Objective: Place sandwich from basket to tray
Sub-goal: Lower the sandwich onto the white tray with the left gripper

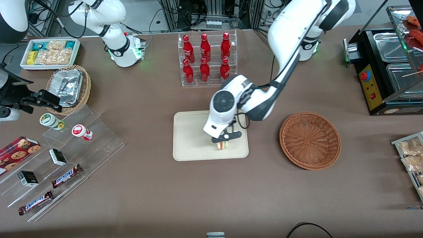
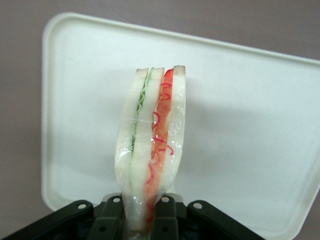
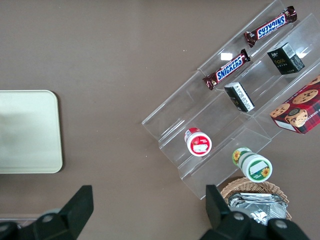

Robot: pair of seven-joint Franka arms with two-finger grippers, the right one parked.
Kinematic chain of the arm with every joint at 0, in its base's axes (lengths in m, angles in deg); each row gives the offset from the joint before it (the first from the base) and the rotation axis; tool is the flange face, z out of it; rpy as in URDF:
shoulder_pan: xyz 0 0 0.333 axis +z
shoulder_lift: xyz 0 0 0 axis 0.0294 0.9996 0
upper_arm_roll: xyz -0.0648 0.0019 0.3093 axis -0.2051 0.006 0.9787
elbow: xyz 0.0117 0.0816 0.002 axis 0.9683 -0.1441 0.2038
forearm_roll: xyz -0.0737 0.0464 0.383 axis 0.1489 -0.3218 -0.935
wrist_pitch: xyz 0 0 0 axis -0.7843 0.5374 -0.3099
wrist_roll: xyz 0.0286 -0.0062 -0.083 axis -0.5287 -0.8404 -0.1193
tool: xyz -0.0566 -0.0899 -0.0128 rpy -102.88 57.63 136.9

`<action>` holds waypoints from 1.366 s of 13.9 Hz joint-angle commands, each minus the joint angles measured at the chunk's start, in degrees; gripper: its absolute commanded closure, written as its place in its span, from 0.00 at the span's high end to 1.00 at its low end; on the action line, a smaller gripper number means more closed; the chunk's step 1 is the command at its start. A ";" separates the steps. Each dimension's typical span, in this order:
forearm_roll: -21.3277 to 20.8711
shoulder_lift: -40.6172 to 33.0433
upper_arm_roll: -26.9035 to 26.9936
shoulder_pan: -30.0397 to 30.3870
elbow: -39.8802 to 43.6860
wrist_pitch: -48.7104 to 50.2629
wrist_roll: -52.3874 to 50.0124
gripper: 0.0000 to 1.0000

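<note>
1. My end effector [image 1: 224,141] is over the tray [image 1: 188,138], toward its edge nearest the front camera and its basket-side half.
2. It is closed on the sandwich [image 1: 222,145]; the wrist view shows the fingers [image 2: 114,220] clamping the wedge [image 2: 152,150] at one end, cut edge facing the camera, with the green layer and the red layer running lengthwise.
3. The sandwich is held upright on edge above the tray floor [image 2: 240,125]; I cannot tell whether it touches the surface.
4. The basket [image 1: 310,140] sits on the tabletop [image 1: 148,198] at three o'clock from the tray in the front view, near it but apart, with nothing visible inside.
5. At twelve o'clock from the tray stands a clear rack of red bottles [image 1: 206,58], well apart from it.
6. At nine o'clock, toward the parked arm's end, a clear stepped display [image 1: 66,165] carries snack bars and small boxes.
</note>
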 commanded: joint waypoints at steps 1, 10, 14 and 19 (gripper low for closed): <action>-4.63 5.07 0.83 -3.51 6.35 0.71 -6.30 0.00; -5.27 7.71 0.92 -5.36 8.20 -0.87 -9.74 0.00; -5.27 8.24 0.92 -5.36 8.12 -1.57 -9.84 0.27; -5.44 6.93 1.01 -5.19 8.20 -0.88 -9.57 1.00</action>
